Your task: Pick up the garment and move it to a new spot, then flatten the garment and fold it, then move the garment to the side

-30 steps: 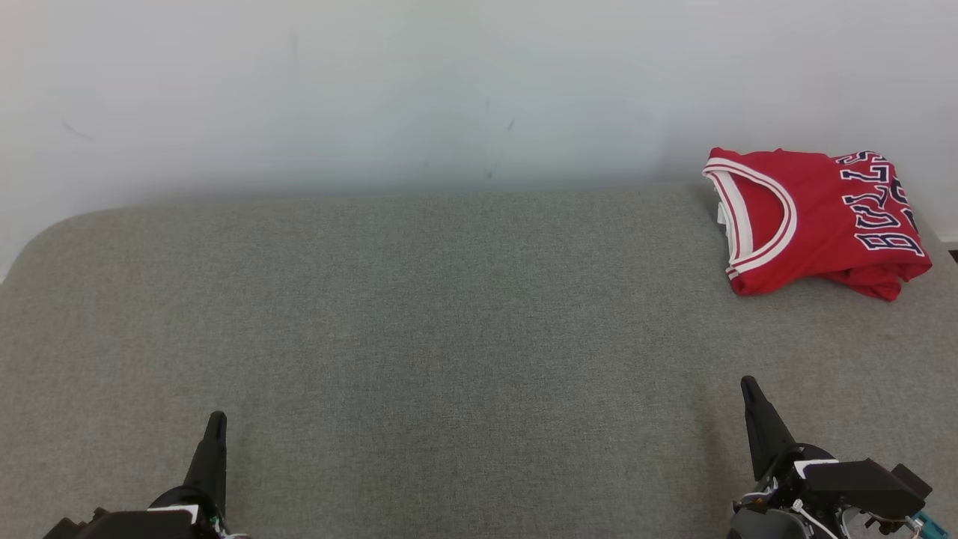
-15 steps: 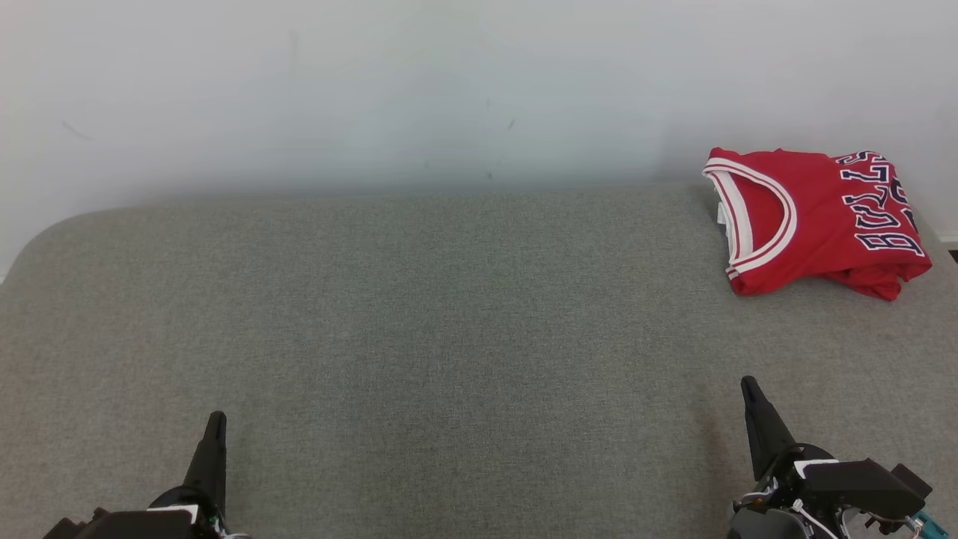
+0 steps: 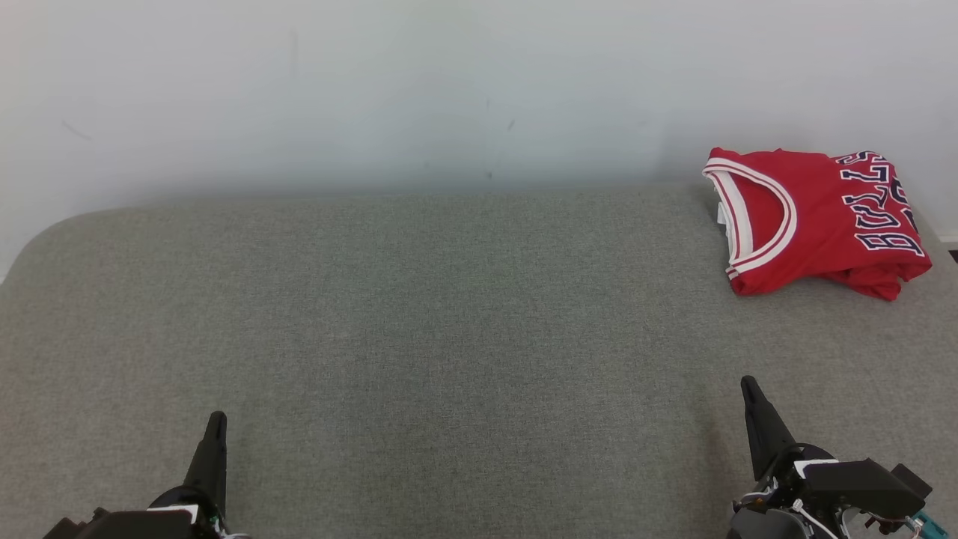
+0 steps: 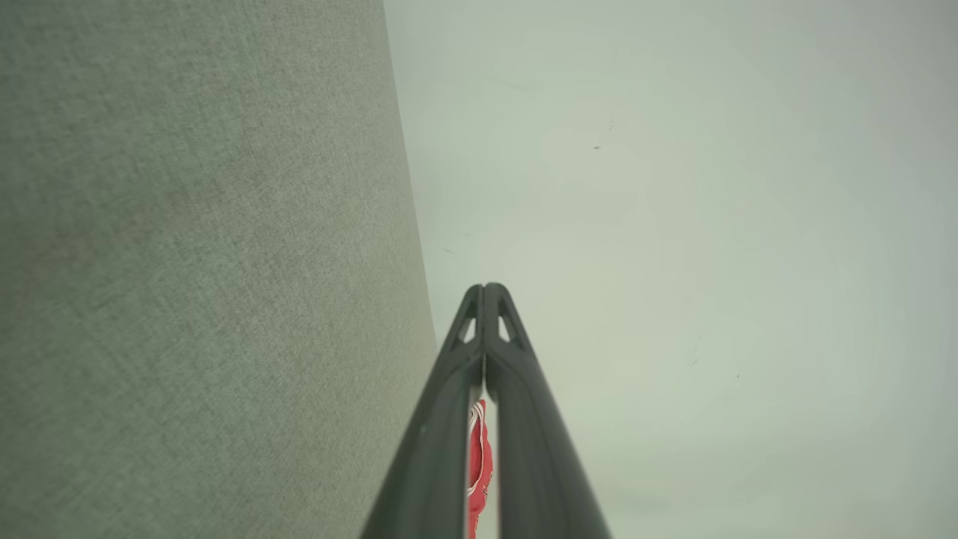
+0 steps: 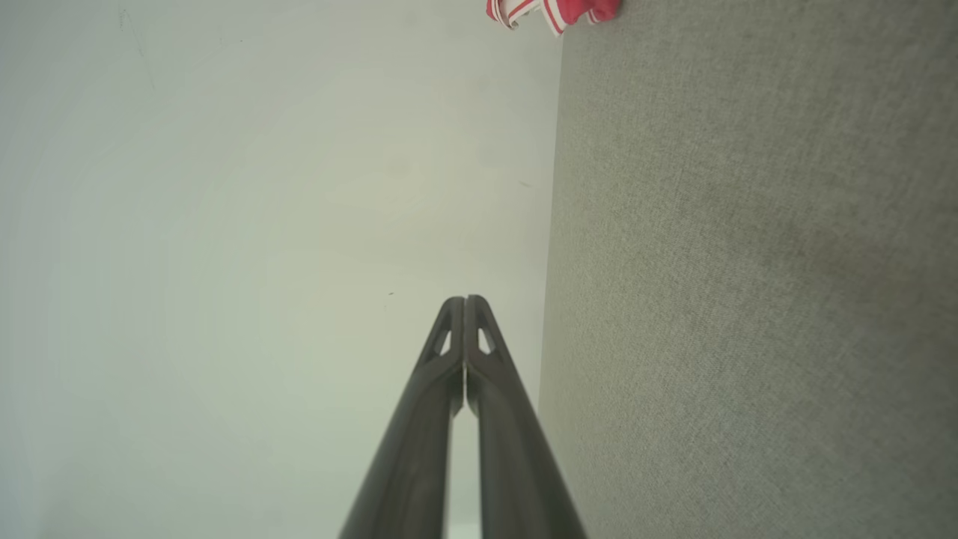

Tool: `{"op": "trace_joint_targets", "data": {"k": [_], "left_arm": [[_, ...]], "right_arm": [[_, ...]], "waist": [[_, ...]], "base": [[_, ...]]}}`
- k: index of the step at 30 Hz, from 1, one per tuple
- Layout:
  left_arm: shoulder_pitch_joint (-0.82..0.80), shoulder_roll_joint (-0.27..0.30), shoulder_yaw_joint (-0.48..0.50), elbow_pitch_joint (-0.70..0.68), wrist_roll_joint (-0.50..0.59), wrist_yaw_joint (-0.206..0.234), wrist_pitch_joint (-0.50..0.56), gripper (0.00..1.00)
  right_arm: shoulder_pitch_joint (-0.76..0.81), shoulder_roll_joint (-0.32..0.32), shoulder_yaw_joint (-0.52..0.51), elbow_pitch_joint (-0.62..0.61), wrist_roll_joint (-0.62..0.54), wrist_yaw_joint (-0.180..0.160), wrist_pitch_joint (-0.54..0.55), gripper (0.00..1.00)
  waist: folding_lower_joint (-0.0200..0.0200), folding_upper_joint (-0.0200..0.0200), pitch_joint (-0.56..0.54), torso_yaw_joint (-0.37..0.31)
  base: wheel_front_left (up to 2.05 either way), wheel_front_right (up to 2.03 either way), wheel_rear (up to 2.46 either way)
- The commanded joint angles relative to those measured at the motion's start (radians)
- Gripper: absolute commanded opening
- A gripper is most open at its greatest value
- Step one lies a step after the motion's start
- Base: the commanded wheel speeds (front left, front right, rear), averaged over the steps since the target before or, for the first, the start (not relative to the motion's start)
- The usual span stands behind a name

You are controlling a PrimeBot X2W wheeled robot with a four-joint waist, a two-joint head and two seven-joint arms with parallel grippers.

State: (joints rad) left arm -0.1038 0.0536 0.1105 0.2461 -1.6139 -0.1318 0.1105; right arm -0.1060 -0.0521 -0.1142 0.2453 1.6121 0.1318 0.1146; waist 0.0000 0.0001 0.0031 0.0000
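Note:
The garment (image 3: pixel 816 217), a red jersey with white trim and dark lettering, lies folded at the far right of the grey upholstered surface (image 3: pixel 464 337), close to the wall. My left gripper (image 3: pixel 215 421) rests at the lower left, shut, tips together, holding nothing. At the lower right my right gripper (image 3: pixel 748 388) is shut as well and empty, well short of the jersey. In the left wrist view the left gripper (image 4: pixel 485 288) has its tips touching, and a sliver of the garment (image 4: pixel 479 464) shows between the finger shafts. The right wrist view has the right gripper (image 5: pixel 465 301) shut and the garment (image 5: pixel 554 10) at its top edge.
A pale wall (image 3: pixel 449 90) runs along the back of the grey surface. The surface's rounded corner (image 3: pixel 45 232) lies at the far left.

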Motion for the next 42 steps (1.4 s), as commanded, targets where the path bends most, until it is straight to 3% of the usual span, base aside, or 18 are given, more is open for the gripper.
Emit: {"op": "trace_joint_targets", "data": {"k": [1,42], "left_arm": [[-0.01,-0.003,0.002,0.001,-0.003,-0.002,0.003,0.0],[-0.01,-0.004,0.005,0.001,-0.001,-0.002,0.005,0.0]], "right_arm": [[-0.006,0.004,-0.001,-0.002,0.002,-0.002,0.003,0.0],[-0.006,0.004,-0.001,-0.002,0.001,-0.002,0.003,0.0]], "waist": [[0.0,-0.0001,0.0,0.0],[0.0,-0.0001,0.0,0.0]], "base": [[0.0,0.0,0.0],[0.0,0.0,0.0]]}}
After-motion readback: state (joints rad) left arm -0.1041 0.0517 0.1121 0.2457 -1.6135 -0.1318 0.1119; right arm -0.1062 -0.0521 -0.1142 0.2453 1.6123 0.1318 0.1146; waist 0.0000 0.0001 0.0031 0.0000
